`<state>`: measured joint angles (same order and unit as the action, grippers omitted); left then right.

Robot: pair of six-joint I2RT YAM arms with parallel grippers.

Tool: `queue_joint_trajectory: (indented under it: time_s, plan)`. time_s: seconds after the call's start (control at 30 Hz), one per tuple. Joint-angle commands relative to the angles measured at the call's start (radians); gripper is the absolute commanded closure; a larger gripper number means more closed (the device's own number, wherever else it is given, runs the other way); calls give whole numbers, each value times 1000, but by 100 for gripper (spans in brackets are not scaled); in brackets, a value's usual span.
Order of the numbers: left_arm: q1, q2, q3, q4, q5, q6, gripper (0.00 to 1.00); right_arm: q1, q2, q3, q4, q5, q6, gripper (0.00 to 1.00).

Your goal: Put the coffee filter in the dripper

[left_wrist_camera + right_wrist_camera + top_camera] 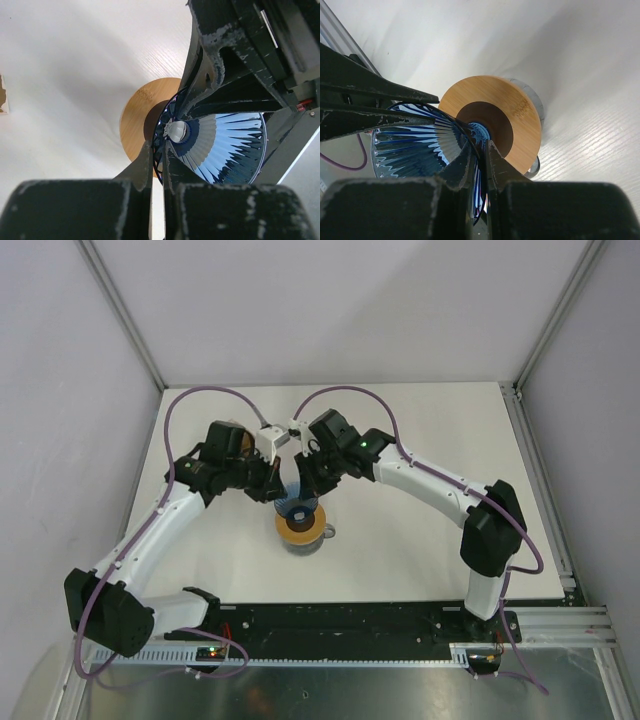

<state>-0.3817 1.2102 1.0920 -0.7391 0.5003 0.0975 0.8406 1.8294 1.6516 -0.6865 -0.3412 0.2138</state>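
Observation:
The blue ribbed coffee filter is held tilted just above the round tan-orange ring (pixel 300 525) on the glass carafe (pixel 322 536). My left gripper (pixel 159 149) is shut on the filter's wall (pixel 225 145) at its wide rim. My right gripper (pixel 480 144) is shut on the opposite wall of the filter (pixel 405 145). In the top view the left gripper (pixel 281 487) and the right gripper (pixel 308 489) meet over the carafe. No paper shows inside the filter. The coffee filter is in view.
The ring also shows in the left wrist view (pixel 135 117) and in the right wrist view (pixel 520 120). An orange-tan packet (pixel 229 439) lies partly under the left arm. White walls and metal posts enclose the table (pixel 430 440).

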Motion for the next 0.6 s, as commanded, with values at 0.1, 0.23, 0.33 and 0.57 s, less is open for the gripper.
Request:
queue_joint_trajectory:
  time_s: [0.1, 0.23, 0.33, 0.57]
  plan:
    - [-48, 18, -58, -131, -17, 120, 100, -2, 11, -14, -4, -3, -25, 100]
    - [-56, 28, -61, -134, -47, 144, 100, -2, 17, -26, 3, -8, -19, 100]
    - [-59, 33, -66, -138, -78, 176, 100, -2, 20, -29, 4, -9, -18, 100]
    - [-93, 55, -78, -164, -95, 236, 100, 0, 15, -69, 31, -12, -3, 100]
